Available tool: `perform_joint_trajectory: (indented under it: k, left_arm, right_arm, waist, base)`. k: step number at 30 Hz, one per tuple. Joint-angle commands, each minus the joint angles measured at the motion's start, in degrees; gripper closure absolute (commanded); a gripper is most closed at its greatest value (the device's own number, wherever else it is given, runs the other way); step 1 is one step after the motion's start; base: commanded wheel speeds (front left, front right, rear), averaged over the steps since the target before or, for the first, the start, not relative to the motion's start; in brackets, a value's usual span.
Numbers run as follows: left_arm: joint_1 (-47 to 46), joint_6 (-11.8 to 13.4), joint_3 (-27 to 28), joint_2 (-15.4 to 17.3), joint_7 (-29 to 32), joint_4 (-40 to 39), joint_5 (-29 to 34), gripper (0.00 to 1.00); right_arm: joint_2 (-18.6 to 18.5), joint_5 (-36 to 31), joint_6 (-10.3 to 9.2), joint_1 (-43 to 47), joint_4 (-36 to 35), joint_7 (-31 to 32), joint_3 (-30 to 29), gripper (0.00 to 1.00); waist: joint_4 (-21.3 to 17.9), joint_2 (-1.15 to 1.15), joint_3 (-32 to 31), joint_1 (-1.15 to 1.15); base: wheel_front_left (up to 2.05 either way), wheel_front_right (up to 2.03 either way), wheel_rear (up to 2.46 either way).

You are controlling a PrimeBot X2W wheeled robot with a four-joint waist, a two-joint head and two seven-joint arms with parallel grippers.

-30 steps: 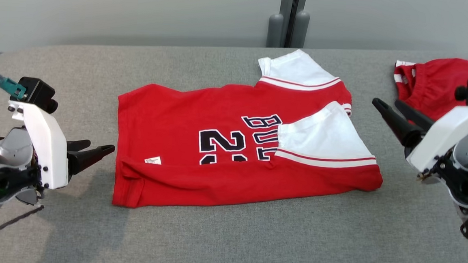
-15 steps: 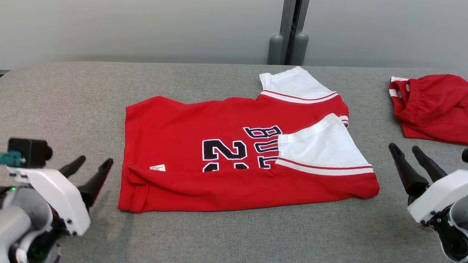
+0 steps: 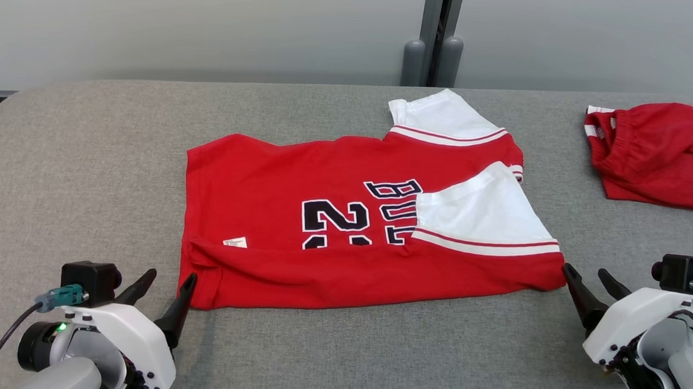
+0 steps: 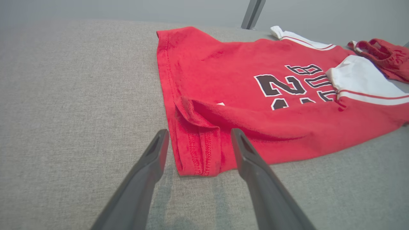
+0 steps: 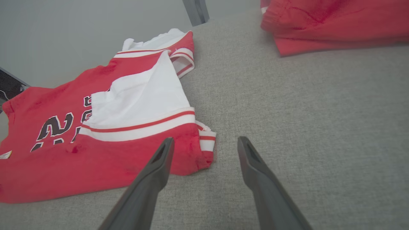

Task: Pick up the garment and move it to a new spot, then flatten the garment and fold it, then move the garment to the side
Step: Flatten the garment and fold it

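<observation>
Since the red-and-white short-sleeved jersey with dark lettering (image 3: 344, 230) lies mid-frame on the grey fabric-covered desk (image 3: 84, 160), its near long edge turned over and a white sleeve laid in, I judge I'm in the folding step. My left gripper (image 3: 172, 275), at the lower left of the head view, stands open and lined up on the hem corner. My right gripper (image 3: 584, 270), at the lower right, is open too, just beside the sleeve-end corner. Next I'd want both to close on those corners together, catching every layer, then carry that edge toward the top of the frame. The lettering is half buried under sleeve and fold. I can't count the layers at the hem. The crumpled red cloth (image 3: 655, 156) at the upper right is cut off in the right wrist view.
</observation>
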Motion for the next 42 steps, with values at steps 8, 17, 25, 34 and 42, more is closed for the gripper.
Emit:
perform_joint_trajectory:
  k: [8,17,25,34,42]
  left_arm:
    - [-0.59,-1.48,-1.86,-3.35,1.97,4.76,0.57,0.00]
    - [-2.89,-4.78,-2.87,-7.57,3.05,12.29,0.92,0.00]
    - [-4.69,-7.46,-4.18,-11.05,4.48,18.93,1.73,0.00]
    - [-5.37,-9.49,-4.35,-12.99,4.37,22.76,1.50,1.00]
    - [-4.97,-10.73,-4.12,-12.98,4.29,23.43,1.09,1.00]
  right_arm:
    - [3.35,-0.14,0.02,-3.32,6.31,1.59,-1.89,0.00]
    - [4.61,0.70,0.02,-5.36,10.24,3.63,-2.10,0.00]
    - [6.10,2.08,0.02,-5.76,10.61,6.74,-0.03,0.00]
    - [5.87,3.55,0.02,-5.30,9.73,6.97,1.36,1.00]
    - [4.80,5.19,0.02,-5.11,7.93,4.72,2.06,1.00]
  waist:
    - [0.93,0.00,1.39,0.00]
    - [1.27,0.00,2.68,0.00]
    - [0.87,0.00,3.29,0.00]
    - [0.81,0.00,2.77,0.00]
    - [1.06,0.00,1.52,0.00]
  base:
    - [0.00,0.00,0.00]
    - [0.00,0.00,0.00]
    - [0.00,0.00,0.00]
    - [0.00,0.00,0.00]
    - [0.00,0.00,0.00]
